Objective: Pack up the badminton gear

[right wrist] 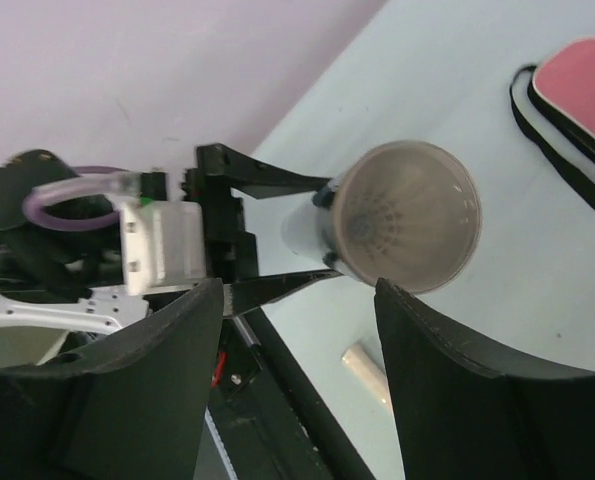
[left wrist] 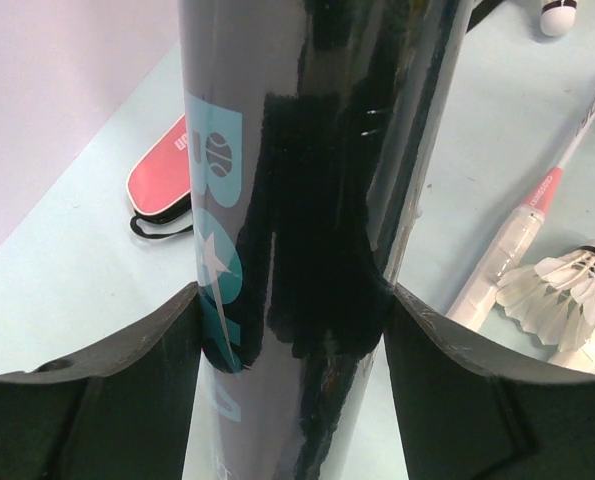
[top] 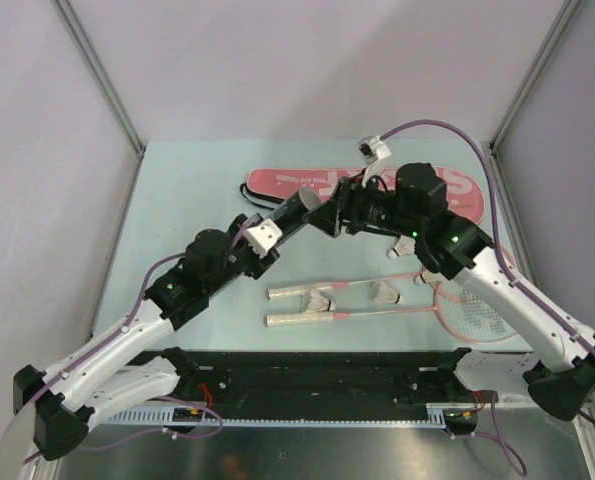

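The left gripper [left wrist: 292,300] was clenched around the black tube [left wrist: 297,180], its two pads pressing the glossy, lettered wall partway along. It held the tube at a slant in the centre of the overhead frame, apparently clear of the table [top: 177,200], with the open mouth turned towards the right gripper [right wrist: 297,290]. That gripper's jaws stood apart with nothing between them, facing straight into the mouth from near by. Something pale showed dimly down inside, too blurred to name. The tube looked light, stiff and hollow with a slick skin, so a firm squeeze across the body probably suits it better than a pinch at the thin rim, which might give. Loose shuttlecocks [top: 322,300] lay below centre beside the white handles of the two rackets [top: 307,319]. They looked feather-light and fragile, and I judged they should be taken by the cork nose rather than the skirt. The rackets seemed thin and springy, best gripped on the handle. The pink racket bag [top: 277,182] lay flat across the upper middle, likely soft and floppy, with its black strap at the left end.
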`<state>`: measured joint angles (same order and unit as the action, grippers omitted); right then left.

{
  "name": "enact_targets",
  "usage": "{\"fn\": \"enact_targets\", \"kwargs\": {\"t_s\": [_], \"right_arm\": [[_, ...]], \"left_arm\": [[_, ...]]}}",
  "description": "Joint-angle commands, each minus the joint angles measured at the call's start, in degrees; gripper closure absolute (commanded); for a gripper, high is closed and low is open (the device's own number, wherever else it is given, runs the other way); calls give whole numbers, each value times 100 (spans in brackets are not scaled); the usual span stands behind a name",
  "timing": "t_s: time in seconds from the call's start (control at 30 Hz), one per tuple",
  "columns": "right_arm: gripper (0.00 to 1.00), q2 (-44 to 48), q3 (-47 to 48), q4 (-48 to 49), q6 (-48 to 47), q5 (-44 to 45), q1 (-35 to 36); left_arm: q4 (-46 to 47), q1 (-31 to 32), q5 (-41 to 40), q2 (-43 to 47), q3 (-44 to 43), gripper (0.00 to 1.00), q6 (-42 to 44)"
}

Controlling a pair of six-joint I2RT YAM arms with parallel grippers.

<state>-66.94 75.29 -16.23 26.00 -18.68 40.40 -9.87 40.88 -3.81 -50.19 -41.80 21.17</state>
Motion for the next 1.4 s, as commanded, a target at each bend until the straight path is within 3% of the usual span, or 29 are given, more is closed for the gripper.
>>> {"fn": "enact_targets", "kwargs": {"t_s": [0.0, 0.13, 0.5, 0.67, 0.87, 1.07, 1.23, 1.37], "right_arm": [[35, -258, 320, -390, -376, 558, 126], [42, -452, 425, -408, -490, 462, 126], [47, -548, 504, -249, -666, 409, 135], [54, -601, 505, -170, -578, 303, 135], [71, -610, 505, -38, -456, 171, 135], [100, -496, 496, -73, -411, 285, 117], [100, 73, 233, 67, -131, 506, -320], [100, 576, -364, 864, 824, -527, -1278]], "left_arm": [[582, 104, -49, 71, 23, 52, -131], [582, 192, -67, 124, 58, 52, -87], [591, 271, -76, 36, 76, 52, -51], [582, 289, -76, 27, 76, 53, -43], [582, 306, -93, 18, 76, 54, -34], [574, 332, -190, -8, 67, 56, -34], [583, 341, -234, -60, 76, 57, -16], [574, 350, -208, -122, 58, 60, -16]]}}
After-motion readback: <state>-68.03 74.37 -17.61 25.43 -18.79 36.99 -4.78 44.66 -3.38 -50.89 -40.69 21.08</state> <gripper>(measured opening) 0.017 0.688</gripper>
